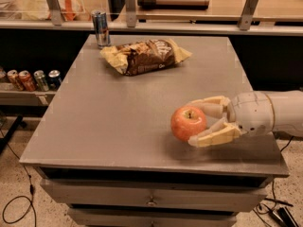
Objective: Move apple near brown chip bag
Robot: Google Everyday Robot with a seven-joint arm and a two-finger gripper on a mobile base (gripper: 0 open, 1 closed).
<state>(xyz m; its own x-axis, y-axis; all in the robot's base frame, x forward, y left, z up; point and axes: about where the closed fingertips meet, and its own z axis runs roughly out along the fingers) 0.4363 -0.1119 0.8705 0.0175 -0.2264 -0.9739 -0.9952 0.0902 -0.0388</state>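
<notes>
The gripper (193, 123) reaches in from the right, its two fingers clamped on the apple (186, 123) near the front-right edge of the table (94, 126). The brown chip bag (144, 56) lies well apart near the rear edge, with open tabletop between them. A can (100, 28) stands at the rear-left corner.

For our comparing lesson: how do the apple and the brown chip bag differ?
The apple is round, smooth, red-orange; the brown chip bag is long, wrinkly, brown with yellow ends. The apple is smaller, front-right in the gripper; the bag lies free farther back. Both are at the table.
</notes>
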